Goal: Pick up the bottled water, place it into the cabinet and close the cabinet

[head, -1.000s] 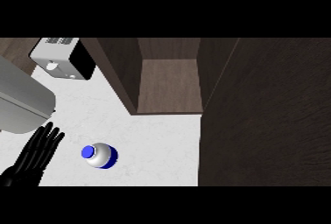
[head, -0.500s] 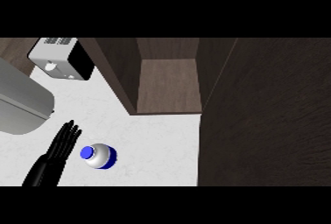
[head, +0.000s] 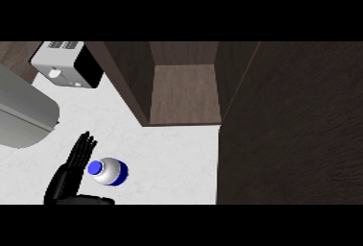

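At the far left a large grey appliance [head: 21, 115] is sitting on the white counter [head: 177, 149], and behind it a white and black toaster [head: 67, 64] is standing near the back. Lower down, the robot's left hand [head: 71, 173] is coming in from the bottom edge with its fingers straight and pointing up the counter, holding nothing. It is lying just beside the bottled water [head: 108, 171], on that bottle's left; whether the fingers are touching it cannot be told. The bottle is standing upright on the counter, its blue cap facing the camera, well short of the cabinet [head: 184, 96]. Further right, the cabinet is standing open, its wooden shelf bare as far as can be seen, and its dark door [head: 291, 125] is filling the right side of the view. The right hand is not showing. Judging from this, nothing of the task is done: the bottle is not yet grasped, and lifting, placing and closing the door are all remaining.
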